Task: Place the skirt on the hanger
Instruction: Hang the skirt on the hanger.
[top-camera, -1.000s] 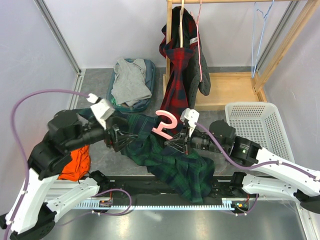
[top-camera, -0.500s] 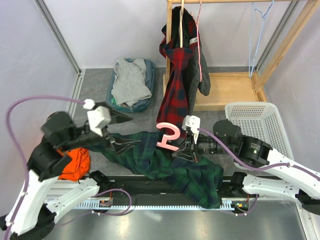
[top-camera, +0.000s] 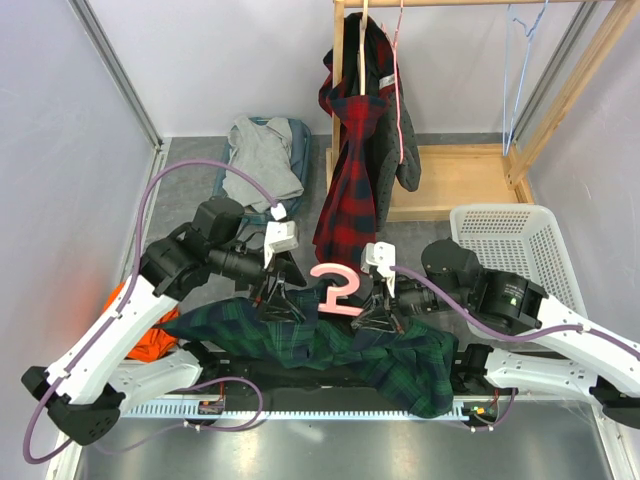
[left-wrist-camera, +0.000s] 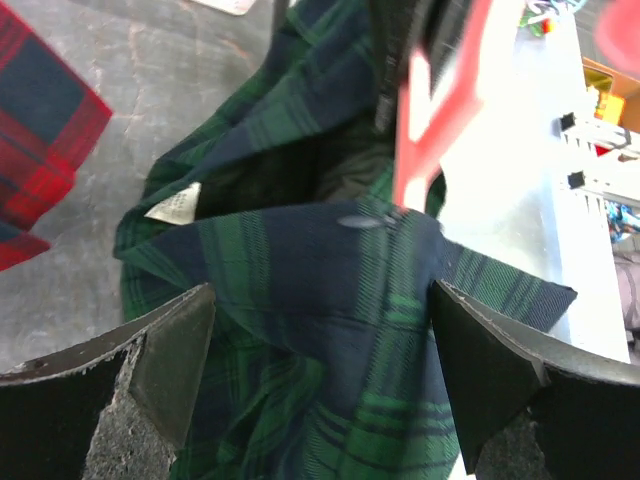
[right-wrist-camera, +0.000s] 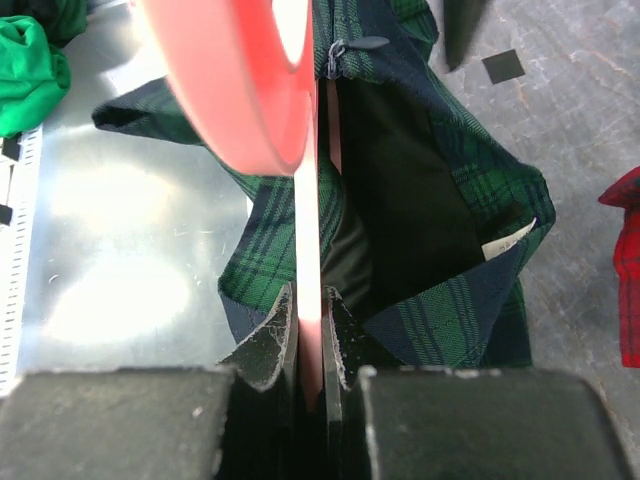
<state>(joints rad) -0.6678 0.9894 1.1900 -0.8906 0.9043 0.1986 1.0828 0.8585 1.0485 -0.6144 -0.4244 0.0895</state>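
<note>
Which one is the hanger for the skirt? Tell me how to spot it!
Start at the wooden clothes rack at the back and come down past the red checked clothes hanging on it. Just below them, the right gripper pinches a hanger above the green checked skirt. It is chunky and pink, its hook curls like a number 2, and it is not on the rail.

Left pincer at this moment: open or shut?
Open. The left pincer has its fingers wide apart over the plaid skirt, not closed on it.
</note>
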